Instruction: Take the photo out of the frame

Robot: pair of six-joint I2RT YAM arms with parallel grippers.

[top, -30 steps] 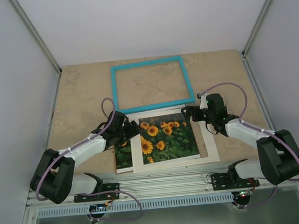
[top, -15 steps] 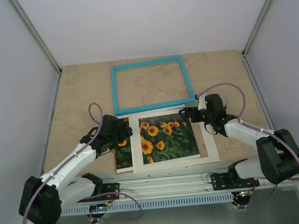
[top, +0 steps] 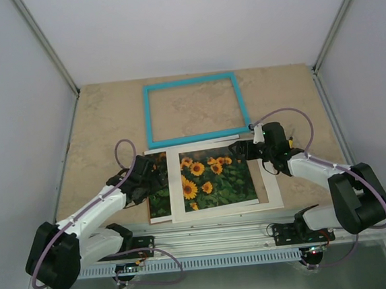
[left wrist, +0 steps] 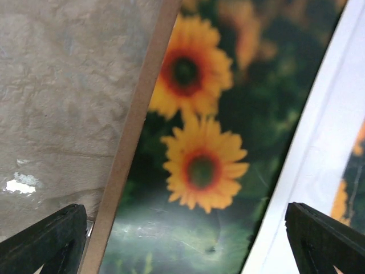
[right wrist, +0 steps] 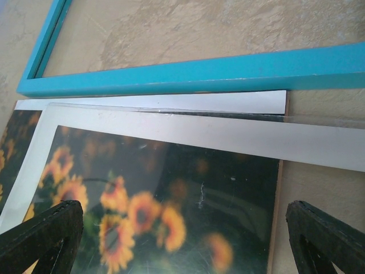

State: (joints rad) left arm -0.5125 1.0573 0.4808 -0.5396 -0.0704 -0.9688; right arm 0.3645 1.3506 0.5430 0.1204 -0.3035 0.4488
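Note:
The frame point(top: 148, 121), a thin turquoise rectangle, lies flat and empty at the back of the table; it also shows in the right wrist view point(right wrist: 188, 74). In front of it lies a stack with the sunflower photo point(top: 213, 180) on top of a brown backing point(left wrist: 128, 148). A white mat point(top: 271, 192) overlaps it. My left gripper point(top: 159, 179) is open just over the photo's left strip point(left wrist: 199, 165), its fingertips point(left wrist: 43, 240) wide apart. My right gripper point(top: 239, 148) is open and raised over the photo's far right corner point(right wrist: 171, 194), holding nothing.
A clear pane edge and a white sheet point(right wrist: 171, 103) lie between the frame and the mat. The stack reaches close to the table's near edge point(top: 207, 223). Grey walls point(top: 16, 133) stand on both sides and at the back.
My left arm has drawn back towards the near left, so its gripper slid from the mat's left edge onto the photo's left strip. My right gripper edged slightly left.

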